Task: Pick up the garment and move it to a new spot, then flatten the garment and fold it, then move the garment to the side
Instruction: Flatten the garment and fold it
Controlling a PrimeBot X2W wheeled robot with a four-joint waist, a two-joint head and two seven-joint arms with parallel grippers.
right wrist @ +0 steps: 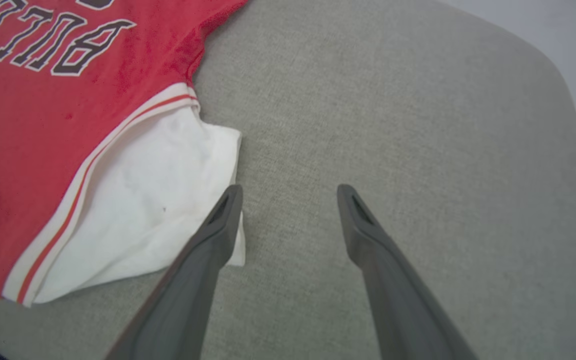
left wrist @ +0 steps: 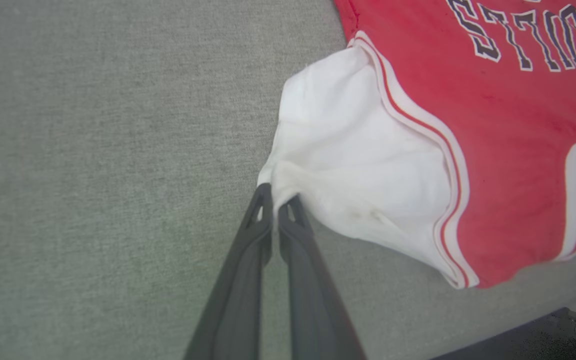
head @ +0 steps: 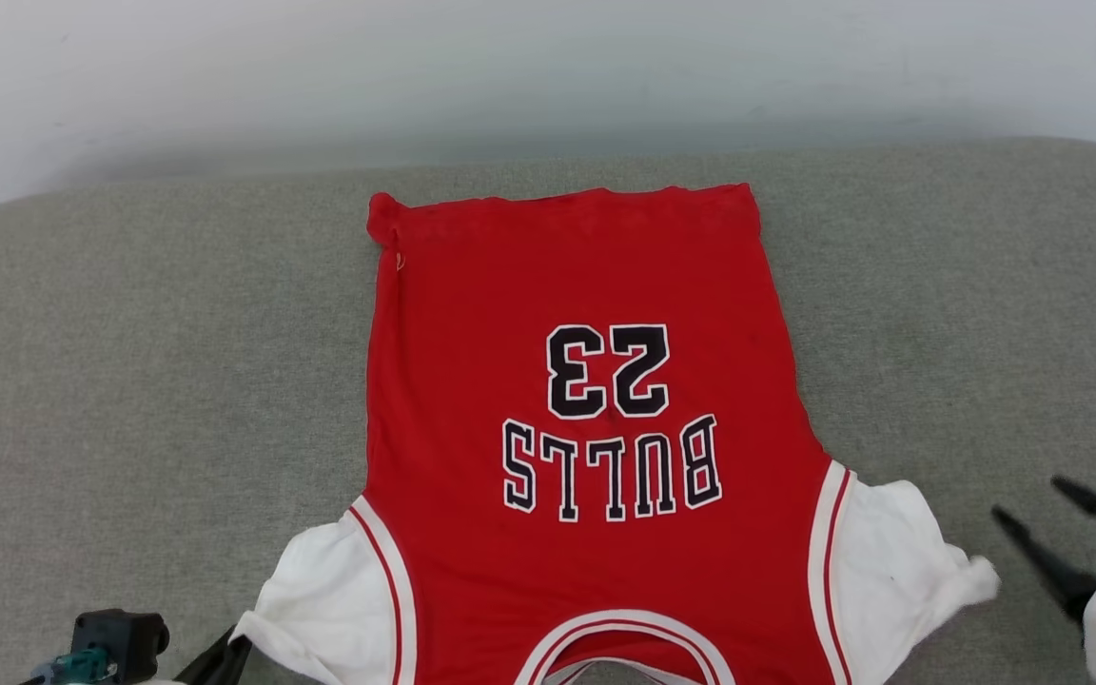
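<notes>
The garment [head: 586, 400] is a bright red T-shirt with white short sleeves, striped trim and "BULLS 23" lettering. It lies spread flat on the grey cushion [head: 129, 381], neckline toward me. My left gripper [left wrist: 278, 197] is shut on the outer edge of the garment's white left sleeve [left wrist: 348, 165], pinching a fold of it; its fingers [head: 225, 656] show at the bottom of the head view. My right gripper [right wrist: 288, 192] hangs open just right of the white right sleeve [right wrist: 168, 200], nothing between its fingers. In the head view it [head: 1043, 509] stands beside that sleeve [head: 900, 571].
A pale wall [head: 548, 67] rises behind the cushion's far edge. Bare grey fabric stretches to the left [left wrist: 93, 150] and right [right wrist: 418, 125] of the shirt. The cushion's rounded right corner [right wrist: 553, 65] drops off well beyond my right gripper.
</notes>
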